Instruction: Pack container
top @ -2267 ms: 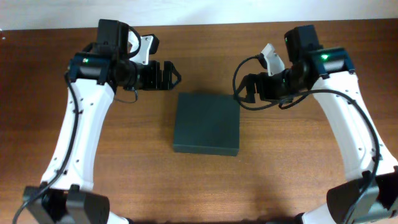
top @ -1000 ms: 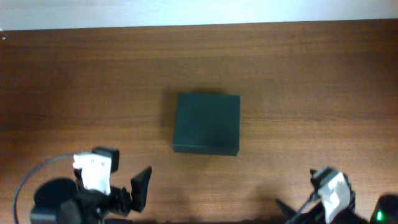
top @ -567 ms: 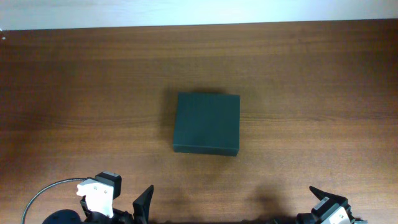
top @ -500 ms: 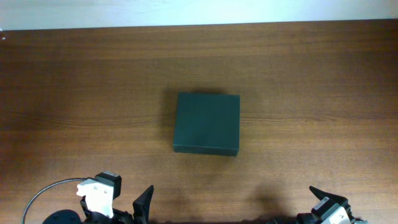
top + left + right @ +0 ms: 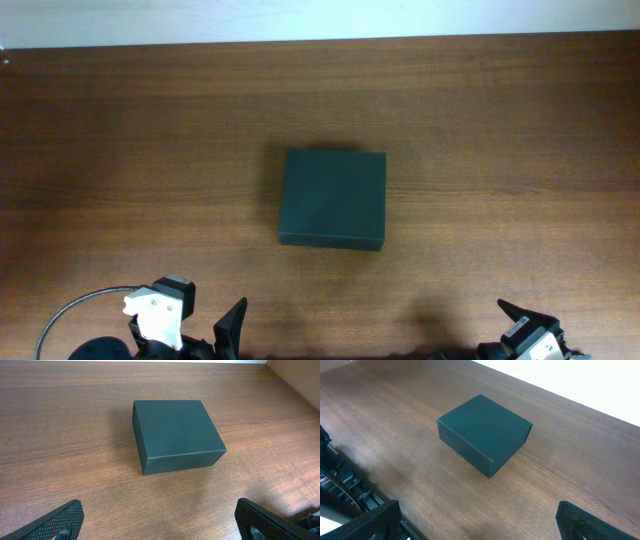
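Left arm (image 5: 155, 312), right arm (image 5: 530, 337) back at near desk (image 5: 120, 130) edge, off the container (image 5: 332, 197); jaws wide apart, empty.

Container (image 5: 332, 197): dark green, matte, rectangular box. Lid shut flush, all faces plain. Sits flat on the wooden counter (image 5: 120, 130), near its middle, edges roughly square to the counter's. Nothing touches it.
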`<action>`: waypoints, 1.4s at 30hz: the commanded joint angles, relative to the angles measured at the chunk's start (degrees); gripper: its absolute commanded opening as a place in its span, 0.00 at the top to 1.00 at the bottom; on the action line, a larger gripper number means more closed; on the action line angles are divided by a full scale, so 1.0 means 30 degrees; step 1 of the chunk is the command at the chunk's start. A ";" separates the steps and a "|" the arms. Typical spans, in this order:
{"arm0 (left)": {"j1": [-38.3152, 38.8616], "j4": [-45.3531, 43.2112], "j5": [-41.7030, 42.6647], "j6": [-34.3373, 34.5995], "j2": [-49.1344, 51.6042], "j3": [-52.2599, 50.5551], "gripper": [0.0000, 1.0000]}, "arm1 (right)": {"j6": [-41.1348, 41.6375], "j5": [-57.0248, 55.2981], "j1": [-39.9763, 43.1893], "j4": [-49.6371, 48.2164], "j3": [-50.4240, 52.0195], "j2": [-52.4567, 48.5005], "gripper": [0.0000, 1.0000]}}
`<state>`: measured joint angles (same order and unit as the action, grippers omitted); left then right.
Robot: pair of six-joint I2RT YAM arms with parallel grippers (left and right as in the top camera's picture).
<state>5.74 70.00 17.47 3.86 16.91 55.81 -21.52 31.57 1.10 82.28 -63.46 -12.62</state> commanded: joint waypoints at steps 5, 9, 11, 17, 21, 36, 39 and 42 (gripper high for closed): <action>-0.0058 -0.0444 -0.3395 -0.0386 -0.0087 -0.0146 0.01 | -0.0175 0.0386 0.0160 -0.0044 0.0138 0.0073 0.01; -0.0058 -0.0896 -0.5909 -0.0386 -0.0095 -0.0306 0.01 | -0.0175 0.0386 0.0160 -0.0044 0.0138 0.0073 0.01; -0.0087 -0.1304 -0.7016 -0.0393 -0.0095 -0.0568 0.01 | -0.0175 0.0386 0.0160 -0.0044 0.0146 0.0073 0.01; -0.1137 -0.3548 -0.7759 -0.0685 -0.0692 -0.2375 0.01 | -0.0175 0.0386 0.0160 -0.0044 0.0138 0.0073 0.01; -0.1763 -0.5304 -0.7759 -0.0743 -0.2310 -0.4721 0.01 | -0.0175 0.0386 0.0160 -0.0044 0.0138 0.0073 0.01; -0.2433 -0.6878 -0.7548 -0.0729 -0.4903 -1.0965 0.01 | -0.0175 0.0386 0.0160 -0.0044 0.0138 0.0073 0.01; -0.2441 -0.7599 -0.7555 -0.0729 -0.5311 -1.1897 0.01 | -0.0175 0.0386 0.0160 -0.0044 0.0138 0.0073 0.01; -0.2433 -0.8306 -0.7555 -0.0736 -0.5530 -1.2743 0.01 | -0.0175 0.0386 0.0160 -0.0051 0.0138 0.0073 0.01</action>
<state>-1.21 46.39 -4.78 2.57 1.41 19.68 -21.50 31.81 1.10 82.28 -63.29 -12.62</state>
